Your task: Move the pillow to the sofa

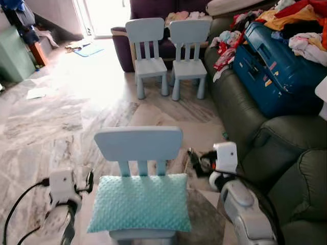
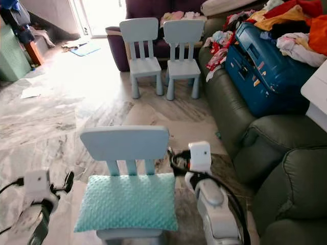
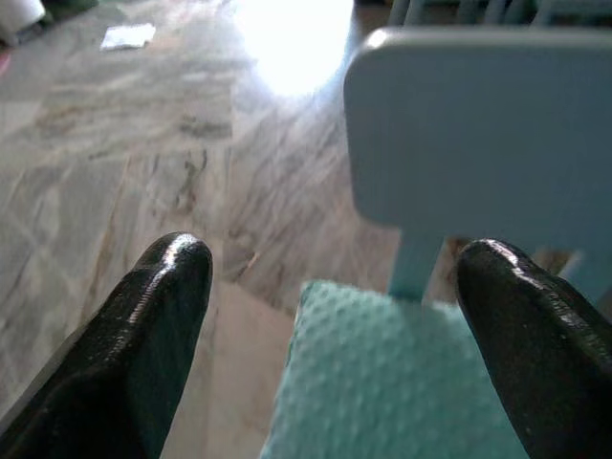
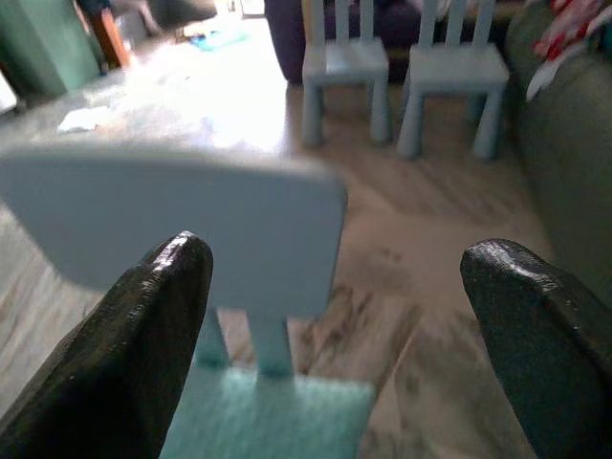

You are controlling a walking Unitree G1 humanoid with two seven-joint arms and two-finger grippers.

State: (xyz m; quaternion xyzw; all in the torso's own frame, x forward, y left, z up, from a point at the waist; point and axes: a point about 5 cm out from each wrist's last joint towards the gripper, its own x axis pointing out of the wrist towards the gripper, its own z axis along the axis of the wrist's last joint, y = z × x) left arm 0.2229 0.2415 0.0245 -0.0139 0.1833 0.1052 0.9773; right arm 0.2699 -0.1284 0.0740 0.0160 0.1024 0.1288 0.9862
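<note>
Between the two grippers, the pillow (image 1: 140,202) lies flat on the near chair (image 1: 139,144), long axis running left to right. Left gripper (image 3: 335,316) and right gripper (image 4: 339,316) both spread wide, flanking its ends, about equally near.

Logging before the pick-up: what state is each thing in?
pillow: flat on near chair seat, ungripped
near chair: upright
left gripper: open, at pillow's edge
right gripper: open, beside chair back
suitcase: slightly open, on sofa

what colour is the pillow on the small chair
Mint green with a dotted texture; the pillow shows best in the left eye view.
</note>
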